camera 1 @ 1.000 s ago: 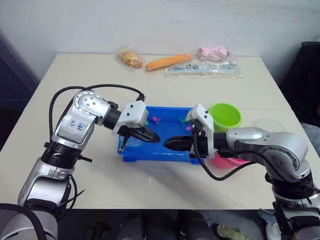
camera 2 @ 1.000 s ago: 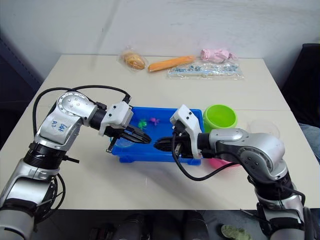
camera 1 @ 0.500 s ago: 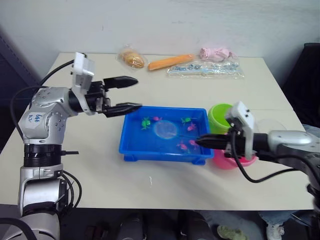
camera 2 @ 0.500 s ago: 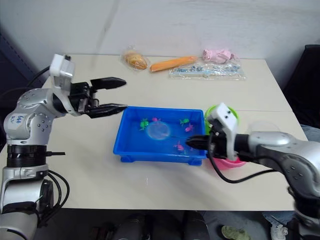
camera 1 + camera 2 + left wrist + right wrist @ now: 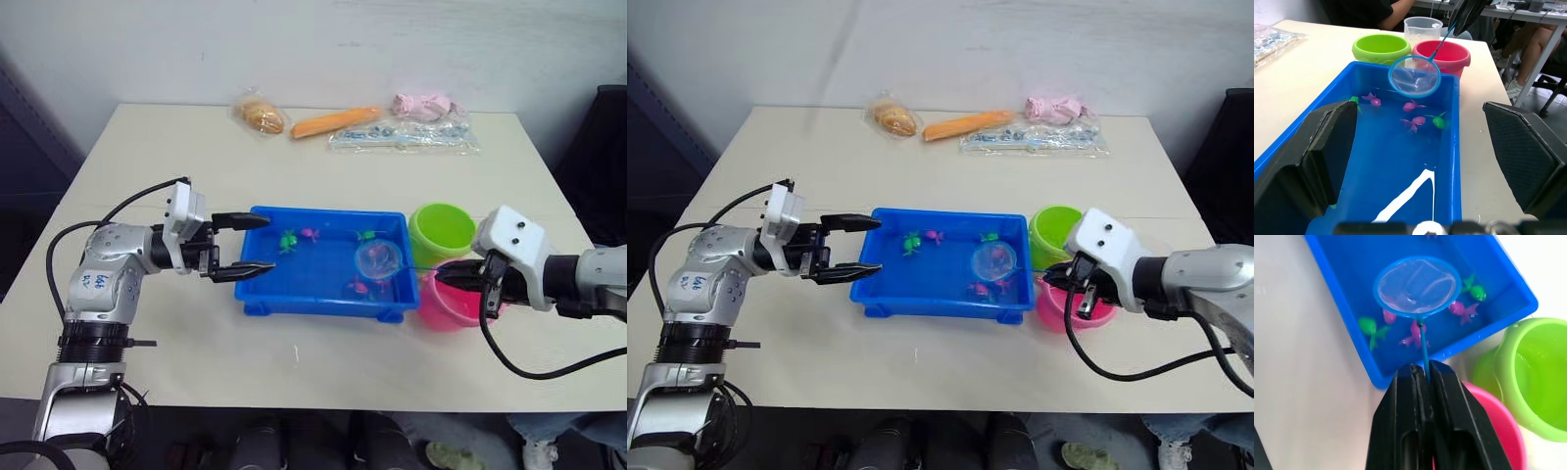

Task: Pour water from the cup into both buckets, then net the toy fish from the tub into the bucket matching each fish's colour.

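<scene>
Blue net (image 5: pixel 1418 286) clamped in right pincer (image 5: pixel 1422 377) above tub (image 5: pixel 323 294).

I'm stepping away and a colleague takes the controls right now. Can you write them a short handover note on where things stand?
Right gripper: shut on the net handle, holding the net over the right end of the tub; I can't see a fish in it.
Left gripper: open, empty, fingers at the tub's left end.
Green bucket and pink bucket stand just right of the tub, the cup to the right of them.
Done: water shows in the green bucket; the pink one's inside I cannot tell.
Left: pink and green fish all appear to be in the tub, so the netting remains.
</scene>
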You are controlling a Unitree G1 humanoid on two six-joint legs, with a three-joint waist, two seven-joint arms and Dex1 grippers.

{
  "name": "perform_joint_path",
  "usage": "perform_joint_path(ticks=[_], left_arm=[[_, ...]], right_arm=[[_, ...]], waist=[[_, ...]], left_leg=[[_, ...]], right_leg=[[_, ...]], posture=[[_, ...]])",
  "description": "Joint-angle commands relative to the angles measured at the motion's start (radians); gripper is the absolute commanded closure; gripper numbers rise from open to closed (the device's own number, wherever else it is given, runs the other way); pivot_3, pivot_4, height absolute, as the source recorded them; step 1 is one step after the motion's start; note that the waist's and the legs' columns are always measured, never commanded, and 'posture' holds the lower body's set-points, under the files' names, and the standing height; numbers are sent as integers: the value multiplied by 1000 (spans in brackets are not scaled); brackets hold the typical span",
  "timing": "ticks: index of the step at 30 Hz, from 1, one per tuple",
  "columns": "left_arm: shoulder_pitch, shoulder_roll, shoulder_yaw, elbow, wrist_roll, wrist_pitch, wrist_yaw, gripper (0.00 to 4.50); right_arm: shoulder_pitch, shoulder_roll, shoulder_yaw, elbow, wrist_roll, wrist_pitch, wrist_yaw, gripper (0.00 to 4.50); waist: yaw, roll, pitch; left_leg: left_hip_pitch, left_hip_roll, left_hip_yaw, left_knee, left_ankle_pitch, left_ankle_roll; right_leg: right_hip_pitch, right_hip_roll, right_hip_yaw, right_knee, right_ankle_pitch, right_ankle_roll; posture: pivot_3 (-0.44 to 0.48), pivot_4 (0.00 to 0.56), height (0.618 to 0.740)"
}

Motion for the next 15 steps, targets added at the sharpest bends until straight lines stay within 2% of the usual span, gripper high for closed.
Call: perform_joint_path(ticks=[1,5,15], left_arm=[[17,-17,-3,-61,-23,18,25,68],[32,-25,-6,-87,-27,36,40,68],[48,-15,-18,-121,-49,78,20,68]], right_arm=[[-90,-20,82,67,-142,-115,54,4500],[-190,15,182,124,-260,-175,85,4500],[-279,34,279,201,-468,-283,165,4500]], waist=[[-3,0,0],[-12,0,0],[-15,0,0]], left_leg=[[0,0,0,0,0,0],[0,0,0,0,0,0],[0,1,0,0,0,0]], right_leg=[[0,0,0,0,0,0],[0,0,0,0,0,0],[0,0,0,0,0,0]], posture=[[0,150,740],[0,150,740],[0,150,740]])
